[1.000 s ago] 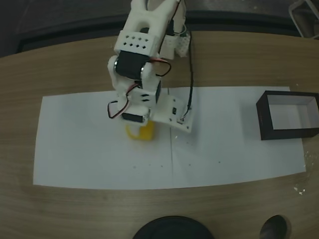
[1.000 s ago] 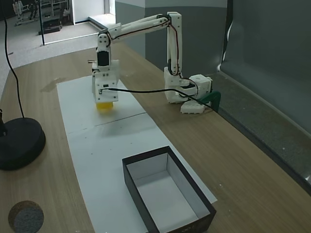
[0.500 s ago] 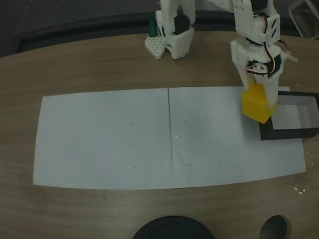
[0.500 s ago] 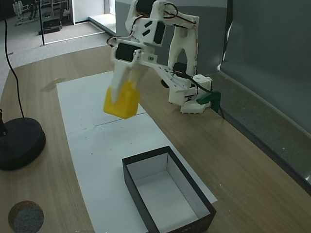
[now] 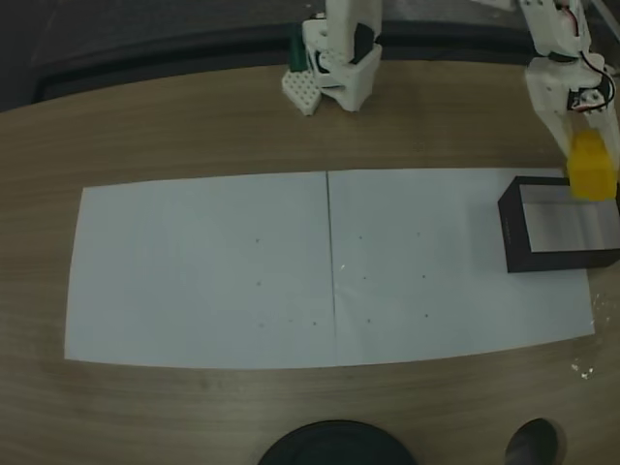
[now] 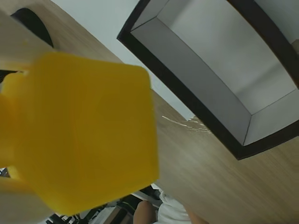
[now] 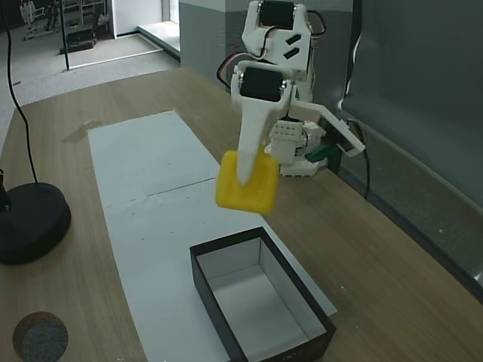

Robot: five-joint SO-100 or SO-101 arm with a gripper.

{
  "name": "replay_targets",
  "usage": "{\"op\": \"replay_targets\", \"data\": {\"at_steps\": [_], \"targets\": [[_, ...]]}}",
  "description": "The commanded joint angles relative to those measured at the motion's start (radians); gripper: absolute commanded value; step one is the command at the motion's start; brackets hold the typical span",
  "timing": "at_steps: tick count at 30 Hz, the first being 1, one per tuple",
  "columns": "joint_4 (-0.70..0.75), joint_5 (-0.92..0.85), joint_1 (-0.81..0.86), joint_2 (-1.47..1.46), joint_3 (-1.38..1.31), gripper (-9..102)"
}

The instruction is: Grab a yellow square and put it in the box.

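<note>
The yellow square (image 7: 246, 185) hangs in the air, held by my white gripper (image 7: 247, 179), which is shut on it. In a fixed view from above, the yellow square (image 5: 591, 171) sits over the far edge of the box (image 5: 513, 228), with the gripper (image 5: 587, 165) above it. The box (image 7: 219, 290) is black-walled, white inside and open-topped, resting on the paper's right end. Close up in the wrist view, the yellow square (image 6: 84, 135) is large at left and the box (image 6: 196, 100) lies to its upper right.
A white paper sheet (image 5: 223, 271) covers the middle of the wooden table (image 5: 194, 126). The arm's base (image 5: 339, 58) stands at the far table edge. A black round lamp base (image 7: 26, 222) sits near the front edge, left in one fixed view.
The arm lifted the yellow square off the paper's left half and swung it right across the sheet. It now hangs at the box's far edge.
</note>
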Motion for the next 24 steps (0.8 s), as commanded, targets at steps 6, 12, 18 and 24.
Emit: {"op": "replay_targets", "data": {"at_steps": [6, 12, 18, 24], "targets": [[-0.094, 0.087, -0.052, -0.092, -0.06, 11], [-0.084, 0.095, -0.106, -0.106, -0.057, 11], [-0.091, 0.115, -0.133, -0.127, -0.058, 11], [-0.092, 0.112, -0.1, -0.143, -0.058, 11]]}}
